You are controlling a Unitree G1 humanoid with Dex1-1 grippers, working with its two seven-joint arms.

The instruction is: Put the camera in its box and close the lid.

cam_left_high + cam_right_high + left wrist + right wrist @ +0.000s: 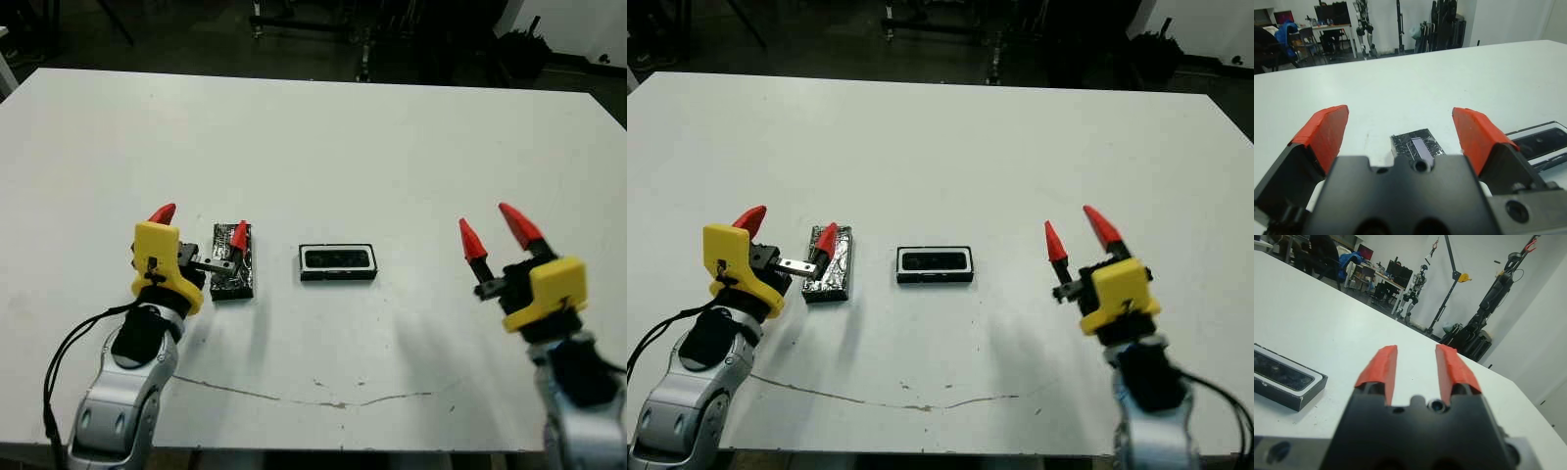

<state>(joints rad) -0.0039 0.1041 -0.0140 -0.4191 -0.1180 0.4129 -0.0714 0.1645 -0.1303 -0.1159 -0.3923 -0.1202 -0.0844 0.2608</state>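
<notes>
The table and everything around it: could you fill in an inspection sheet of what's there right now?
Surface: white table, thin dark crack line near the front edge.
Job's things: box at centre, something dark inside; lid lying flat to its left, off the box.
Clutter: nothing seen.
Grippers: left gripper open over the lid; right gripper open, holding nothing.
Cables: black cable along the left arm.
Surroundings: stands, desks and chairs beyond.

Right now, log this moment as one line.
left hand open over lid | right hand open, empty | camera in box | lid off
</notes>
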